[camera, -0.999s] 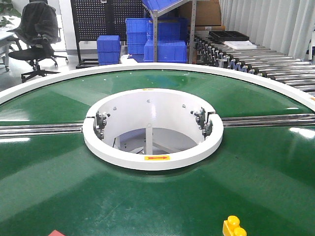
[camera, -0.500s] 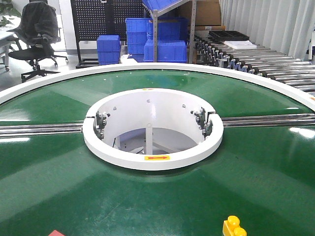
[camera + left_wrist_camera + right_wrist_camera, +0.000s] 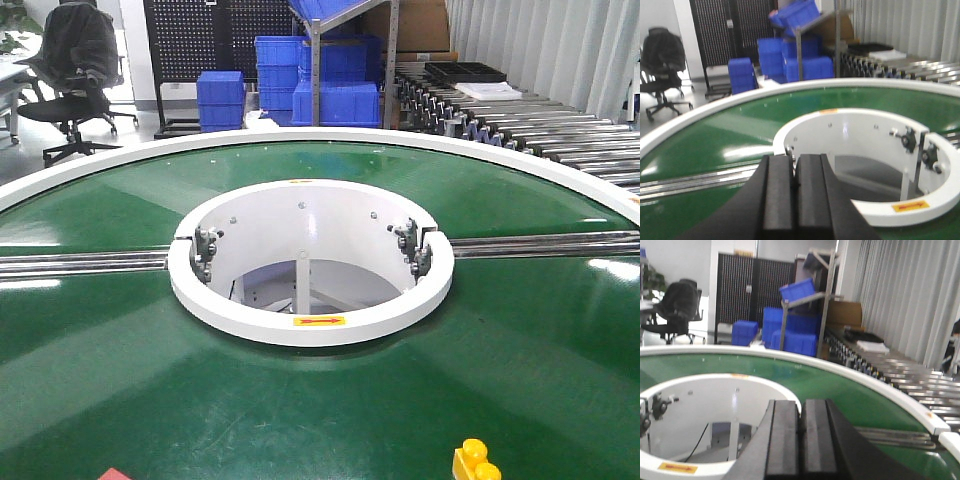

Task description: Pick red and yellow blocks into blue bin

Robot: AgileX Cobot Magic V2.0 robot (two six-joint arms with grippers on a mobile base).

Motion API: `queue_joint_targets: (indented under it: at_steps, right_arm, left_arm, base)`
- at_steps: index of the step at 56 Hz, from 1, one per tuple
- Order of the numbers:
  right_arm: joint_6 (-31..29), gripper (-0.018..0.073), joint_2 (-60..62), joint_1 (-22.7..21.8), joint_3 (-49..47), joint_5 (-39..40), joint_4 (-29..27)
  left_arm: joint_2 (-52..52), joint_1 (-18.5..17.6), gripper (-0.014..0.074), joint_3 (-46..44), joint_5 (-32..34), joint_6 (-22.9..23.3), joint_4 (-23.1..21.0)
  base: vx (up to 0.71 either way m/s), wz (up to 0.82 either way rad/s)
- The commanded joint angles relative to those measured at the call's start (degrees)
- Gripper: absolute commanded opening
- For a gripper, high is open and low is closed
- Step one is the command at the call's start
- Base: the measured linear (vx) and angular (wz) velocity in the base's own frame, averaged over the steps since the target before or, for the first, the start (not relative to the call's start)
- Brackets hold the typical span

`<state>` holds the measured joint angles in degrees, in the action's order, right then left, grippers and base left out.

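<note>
A bright yellow studded brick (image 3: 475, 462) lies on the green round table at the bottom right edge of the front view. A corner of the dark-red block (image 3: 113, 474) shows at the bottom left edge. The smooth-walled blue bin is out of view. My left gripper (image 3: 793, 165) is shut and empty, held above the table facing the white centre ring. My right gripper (image 3: 801, 407) is shut and empty, also above the table near the ring. Neither gripper shows in the front view.
A white ring (image 3: 310, 320) surrounds the open hole at the table's centre. Metal rails (image 3: 80, 262) cross the green surface left and right. Ribbed blue crates (image 3: 220, 100), a shelf rack, an office chair (image 3: 70, 70) and a roller conveyor (image 3: 540, 130) stand beyond the table.
</note>
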<state>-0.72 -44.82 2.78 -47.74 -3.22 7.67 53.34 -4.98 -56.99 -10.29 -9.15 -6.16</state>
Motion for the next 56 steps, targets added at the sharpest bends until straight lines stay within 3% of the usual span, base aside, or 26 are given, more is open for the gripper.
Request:
queue_joint_targets:
  at_steps: [1,13,28,33,41,44,56]
  right_arm:
    - [0.0,0.0001,-1.0,0.1,-2.1,5.0,0.7]
    - [-0.1,0.0124,-1.1,0.1,-2.1,4.8,0.7]
    - [0.0,0.0568,-1.1,0.1,-2.1,4.7,0.5]
    - [0.0,0.0654,-1.1,0.1,-2.1,6.2,0.5]
    - [2.2,0.0677,-1.1,0.1,-2.1,6.2,-1.3]
    - [2.2,0.0664,-1.4,0.4,-2.4,2.9,-1.1]
    - [1.9,0.0605,-13.9,10.2,-10.9,-24.0,-0.6]
  left_arm:
    - [1.1,0.0,0.0006,-2.3,5.2,-1.2,-0.1]
    - [0.9,0.0,0.0118,-2.3,5.9,-2.1,-0.1]
    - [0.9,0.0,0.0447,-2.3,6.4,-1.8,-0.1]
    - [0.9,0.0,0.0523,-2.3,6.6,-1.5,-0.6]
    - [0.9,0.0,0.0563,-2.3,6.7,-0.9,-0.6]
    - [0.9,0.0,0.0559,-2.3,6.7,-0.8,-0.6]
    - [0.9,0.0,0.0557,-2.3,6.7,-0.8,-0.6]
  base:
    - [0.0,0.0]
    - [0.0,0.0]
    - [0.0,0.0]
    - [0.0,0.0]
    - [0.0,0.0]
    - [0.0,0.0]
    - [0.0,0.0]
